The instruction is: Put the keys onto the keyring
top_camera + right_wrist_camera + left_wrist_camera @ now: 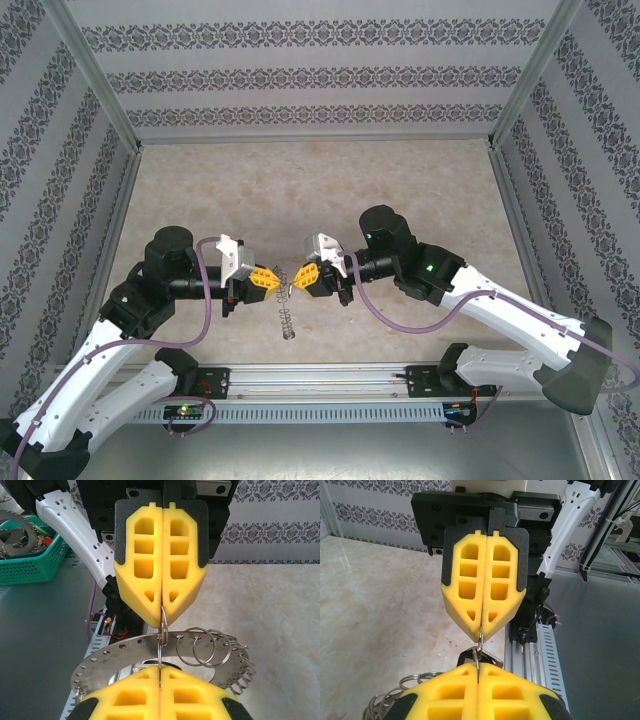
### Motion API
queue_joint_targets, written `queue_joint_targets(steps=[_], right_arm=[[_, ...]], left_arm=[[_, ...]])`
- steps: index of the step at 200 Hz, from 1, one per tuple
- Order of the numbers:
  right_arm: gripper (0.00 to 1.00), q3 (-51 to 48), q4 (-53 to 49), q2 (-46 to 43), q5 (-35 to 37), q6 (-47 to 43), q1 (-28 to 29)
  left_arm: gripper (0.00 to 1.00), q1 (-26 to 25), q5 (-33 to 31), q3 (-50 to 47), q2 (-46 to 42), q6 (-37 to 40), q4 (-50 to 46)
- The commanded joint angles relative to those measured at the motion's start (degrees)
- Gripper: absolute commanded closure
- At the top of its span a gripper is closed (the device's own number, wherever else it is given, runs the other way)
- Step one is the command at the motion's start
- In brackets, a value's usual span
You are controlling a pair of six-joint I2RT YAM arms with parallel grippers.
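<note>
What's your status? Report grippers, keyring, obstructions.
Left gripper and right gripper both shut, tip to tip, each on its own small loop. Keyring hangs below those loops. Spare loops dangle beside the pinch.

Inspector A: Lighting condition?
Inspector B: Bright, even and diffuse from overhead in all 3 views. Shadows on the table [320, 180] are faint and soft-edged.
Inspector A: Defects?
Inspector B: Mild sheen on the keyring [100, 655], no blown highlights. The right gripper [160, 671] is slightly soft at its wrist view's bottom edge; backgrounds there lose focus.
</note>
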Motion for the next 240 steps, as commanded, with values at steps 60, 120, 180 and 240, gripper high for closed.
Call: queue_joint_targets(steps=[60,120,180,240], right_arm=[[1.0,1.8,0.2,-0.5,-1.6,0.8,-1.4],[1.0,2.0,0.3,0.2,-4.2,1.3,-1.4],[1.0,2.3,0.7,1.0,-4.8,1.5,-1.2],[1.0,2.0,1.4,1.2,-4.7,1.8,-1.2]], left_arm=[[1.0,0.7,2.0,2.2,-0.5,0.8,2.2],[1.0,0.7,1.2,2.1,-0.2,1.4,2.0],[1.0,0.7,1.6,1.9,0.0,1.3,2.3],[1.0,0.6,1.9,1.8,0.1,1.2,2.6]])
